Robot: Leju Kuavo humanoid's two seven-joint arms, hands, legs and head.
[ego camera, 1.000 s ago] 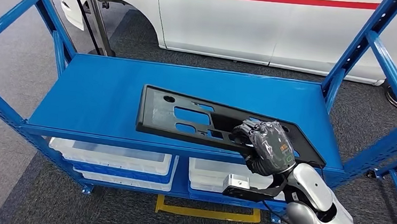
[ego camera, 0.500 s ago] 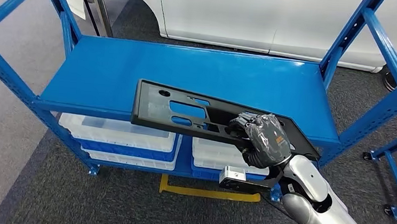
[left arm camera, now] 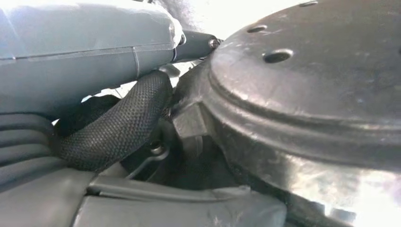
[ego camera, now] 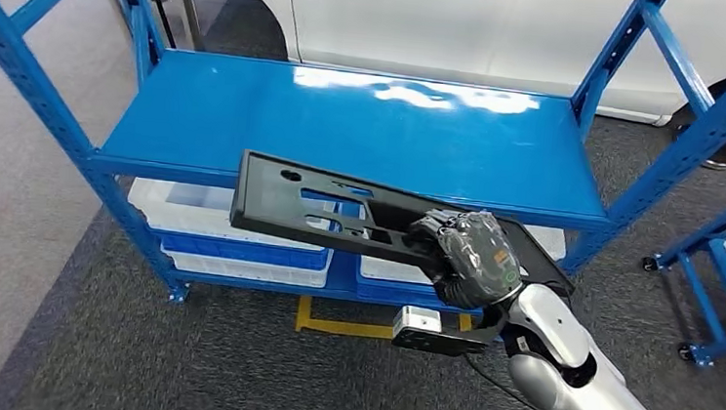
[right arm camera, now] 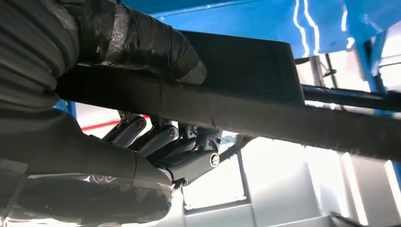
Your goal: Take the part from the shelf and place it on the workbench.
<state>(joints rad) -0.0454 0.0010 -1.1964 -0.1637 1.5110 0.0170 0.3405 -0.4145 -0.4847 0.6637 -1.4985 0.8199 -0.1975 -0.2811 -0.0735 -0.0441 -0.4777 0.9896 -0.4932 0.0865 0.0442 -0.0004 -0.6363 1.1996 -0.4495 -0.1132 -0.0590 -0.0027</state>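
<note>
Black plastic, long and flat: the part (ego camera: 339, 208) hangs in the air in front of the shelf (ego camera: 365, 127), clear of its blue top deck, gripped a little right of its middle by the right hand (ego camera: 467, 257). The fingers (ego camera: 435, 232) curl over the part's top face while the thumb presses from the other side, so the edge is pinched between them; the right wrist view shows the same clamp, the taped fingers (right arm camera: 142, 42) lying on the part's (right arm camera: 246, 61) face and the linkage of the hand below it. From the fingers, a little over half of the part's length runs off to the robot's left, its long axis roughly parallel to the shelf's front edge, with a good third of it beyond the hand on the other side. That makes an off-centre hold, and I judge the longer end may sag or swing when the part is carried. The left hand's state I cannot tell; its wrist view shows only dark body parts close up.

Beyond the fingers lies the bare blue deck; below it, white bins (ego camera: 238, 244) sit on the lower level. Grey carpet (ego camera: 180, 367) and a yellow floor mark (ego camera: 330, 325) lie underneath the part. A white vehicle (ego camera: 451, 26) stands behind the shelf. The workbench is out of sight, so the carry likely needs a turn away.
</note>
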